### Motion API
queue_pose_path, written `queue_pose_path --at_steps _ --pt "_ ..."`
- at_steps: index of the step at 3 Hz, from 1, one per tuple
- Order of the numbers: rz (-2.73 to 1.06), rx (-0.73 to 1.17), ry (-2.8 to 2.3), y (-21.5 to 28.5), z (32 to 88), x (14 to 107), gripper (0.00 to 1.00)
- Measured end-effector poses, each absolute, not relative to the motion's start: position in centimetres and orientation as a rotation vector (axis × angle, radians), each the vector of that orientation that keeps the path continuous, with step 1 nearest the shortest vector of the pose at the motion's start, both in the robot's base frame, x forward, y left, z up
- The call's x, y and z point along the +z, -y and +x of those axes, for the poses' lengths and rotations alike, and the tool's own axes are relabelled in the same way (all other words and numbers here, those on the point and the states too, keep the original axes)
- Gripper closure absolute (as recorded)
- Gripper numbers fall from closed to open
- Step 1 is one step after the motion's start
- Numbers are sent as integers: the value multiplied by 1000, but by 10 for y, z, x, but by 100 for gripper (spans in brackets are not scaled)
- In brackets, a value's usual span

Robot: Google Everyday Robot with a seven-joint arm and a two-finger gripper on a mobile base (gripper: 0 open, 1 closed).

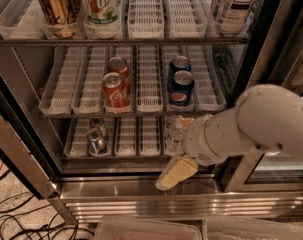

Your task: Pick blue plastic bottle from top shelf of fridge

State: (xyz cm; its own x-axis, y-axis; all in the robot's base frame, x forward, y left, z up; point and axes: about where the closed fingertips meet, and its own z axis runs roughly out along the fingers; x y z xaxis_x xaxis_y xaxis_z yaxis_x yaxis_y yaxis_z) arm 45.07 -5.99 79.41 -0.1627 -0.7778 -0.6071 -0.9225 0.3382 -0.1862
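The fridge (141,196) fills the view. At the right end of its top shelf (121,42) the blue plastic bottle (235,6) stands upright. The hand (175,173) hangs low before the steel base, well below the bottle and to its left; it is open.

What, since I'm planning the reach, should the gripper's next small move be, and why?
Probably lift the gripper: it hangs low, in front of the steel base of the fridge, while the blue plastic bottle stands at the right end of the top shelf, two levels higher.
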Motion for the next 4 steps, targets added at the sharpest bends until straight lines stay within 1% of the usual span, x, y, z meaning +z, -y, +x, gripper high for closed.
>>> queue_pose_path --at_steps 1,2,3,4 --pt "-1296 400 -1909 47 456 775 0" --pt "-1049 444 -1816 43 477 785 0" --pt "-715 484 -1763 68 503 799 0" --pt "-403 490 -1738 110 511 803 0"
